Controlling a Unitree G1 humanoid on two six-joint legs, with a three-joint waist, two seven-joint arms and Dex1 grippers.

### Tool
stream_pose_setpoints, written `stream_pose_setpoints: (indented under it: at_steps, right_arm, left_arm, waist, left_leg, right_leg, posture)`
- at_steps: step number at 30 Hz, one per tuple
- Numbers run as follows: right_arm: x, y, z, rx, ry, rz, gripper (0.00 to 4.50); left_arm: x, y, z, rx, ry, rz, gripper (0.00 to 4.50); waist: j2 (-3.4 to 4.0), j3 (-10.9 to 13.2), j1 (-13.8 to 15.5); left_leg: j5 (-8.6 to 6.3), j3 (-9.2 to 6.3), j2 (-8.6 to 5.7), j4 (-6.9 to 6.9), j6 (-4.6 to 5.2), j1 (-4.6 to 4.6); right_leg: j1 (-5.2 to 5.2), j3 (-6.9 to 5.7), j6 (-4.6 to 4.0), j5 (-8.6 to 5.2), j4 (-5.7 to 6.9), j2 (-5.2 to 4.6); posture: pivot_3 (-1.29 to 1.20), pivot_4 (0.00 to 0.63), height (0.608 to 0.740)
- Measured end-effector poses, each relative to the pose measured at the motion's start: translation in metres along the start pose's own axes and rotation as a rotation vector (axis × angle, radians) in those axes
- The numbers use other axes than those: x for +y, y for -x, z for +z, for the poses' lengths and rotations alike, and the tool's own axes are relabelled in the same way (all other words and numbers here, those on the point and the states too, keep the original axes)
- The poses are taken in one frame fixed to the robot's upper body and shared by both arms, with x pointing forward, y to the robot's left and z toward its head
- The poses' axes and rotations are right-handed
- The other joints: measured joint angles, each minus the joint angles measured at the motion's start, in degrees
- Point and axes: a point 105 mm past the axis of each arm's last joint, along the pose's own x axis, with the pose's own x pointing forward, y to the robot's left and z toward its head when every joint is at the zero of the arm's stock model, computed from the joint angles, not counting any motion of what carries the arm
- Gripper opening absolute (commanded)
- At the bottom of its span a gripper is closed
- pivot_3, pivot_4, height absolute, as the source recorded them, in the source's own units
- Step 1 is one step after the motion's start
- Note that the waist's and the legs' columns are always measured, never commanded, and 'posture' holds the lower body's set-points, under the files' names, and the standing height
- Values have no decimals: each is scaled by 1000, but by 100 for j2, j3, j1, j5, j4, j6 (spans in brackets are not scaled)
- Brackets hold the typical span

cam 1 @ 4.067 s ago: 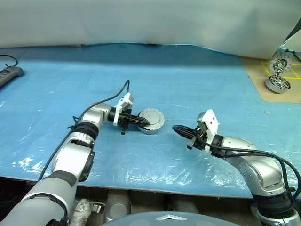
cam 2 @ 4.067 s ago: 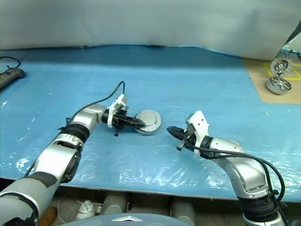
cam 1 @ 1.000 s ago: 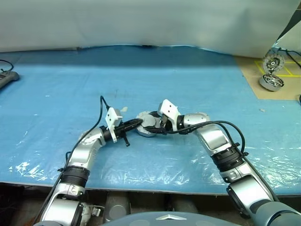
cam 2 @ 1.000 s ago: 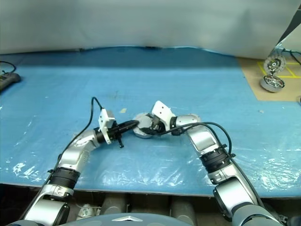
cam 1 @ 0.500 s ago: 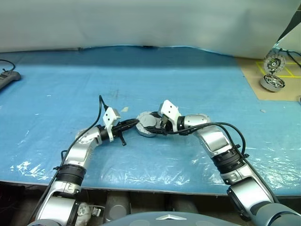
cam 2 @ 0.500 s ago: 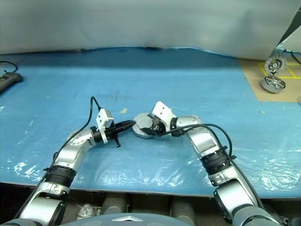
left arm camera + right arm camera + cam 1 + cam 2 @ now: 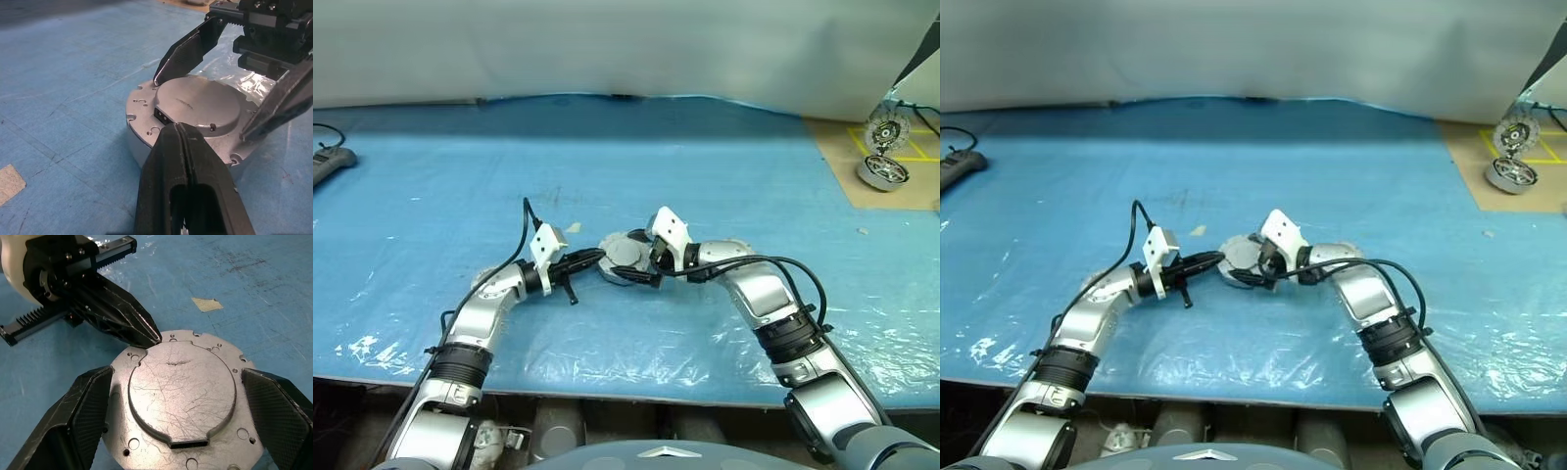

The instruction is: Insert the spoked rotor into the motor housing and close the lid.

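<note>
Surface: a blue plastic sheet [image 7: 724, 166], glossy and wrinkled near its front edge, laid over a table.
Housing: the housing [image 7: 181, 399] sits on the sheet at the middle, between the two grippers. It is a short round cylinder of dull scratched silver metal. Its flat flange carries small holes, and a raised round plate on top has a small rectangular notch at one edge. Coils are not visible from these angles.
Left gripper: the left gripper [image 7: 182, 134] has its two smooth black fingers pressed together into one blunt wedge. The tip rests at the housing's rim, holding nothing.
Right gripper: the right gripper [image 7: 181, 431] is spread wide. Its two black fingers [image 7: 83, 416], with a fine cross-hatched texture, stand one on each side of the housing, just beside its flange. Whether they touch the metal I cannot tell.
Tape: a small pale scrap of tape [image 7: 207, 304] lies flat on the sheet near the housing.
Far right: on a brown board [image 7: 911, 201], well apart from the arms, lie two small round silver parts [image 7: 878, 171], too small to identify.
Far left: a dark power strip [image 7: 328, 160] lies at the sheet's edge.
</note>
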Motion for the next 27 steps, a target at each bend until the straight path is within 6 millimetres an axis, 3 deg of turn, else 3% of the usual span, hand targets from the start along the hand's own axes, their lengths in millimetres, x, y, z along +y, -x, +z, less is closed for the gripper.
stream_pose_setpoints:
  at_steps: [8, 10, 14, 18, 27]
  right_arm:
    - [-20, 36, 44, -235, -162, -74, 4446]
    - [-29, 49, 45, -272, -239, -103, 4446]
    - [-37, 63, 8, -227, -488, -150, 4446]
    - [-26, 73, -35, -123, -696, -151, 4446]
    - [5, 57, -41, -98, -835, -31, 4446]
  left_arm:
    - [-6, -5, 5, 5, -7, -30, 0]
    - [-8, -6, 5, 7, -8, -36, 0]
    - [-10, -6, 5, 7, -8, -43, 0]
    - [-10, -5, 5, 9, -11, -44, 0]
    - [-8, -7, 6, 15, -19, -50, 0]
  waist:
    - [0, 0, -4]
    - [0, 0, -2]
    - [0, 0, 0]
    - [3, 2, -2]
    - [6, 1, 3]
  left_leg:
    - [1, -3, -3, -7, -2, -53]
    - [1, -3, -5, -10, -2, -54]
    - [1, -3, -5, -13, -2, -53]
    - [2, -3, -5, -16, -3, -52]
    - [2, -2, -4, -14, -3, -48]
  right_leg:
    - [-45, -13, 24, 15, -9, 14]
    - [-44, -13, 24, 15, -15, 13]
    - [-41, -17, 24, 15, -19, 13]
    - [-43, -15, 23, 15, -19, 13]
    - [-41, -15, 23, 15, -15, 12]
  posture:
    - [0, 150, 740]
    - [0, 150, 740]
    - [0, 150, 740]
    - [0, 150, 740]
    - [0, 150, 740]
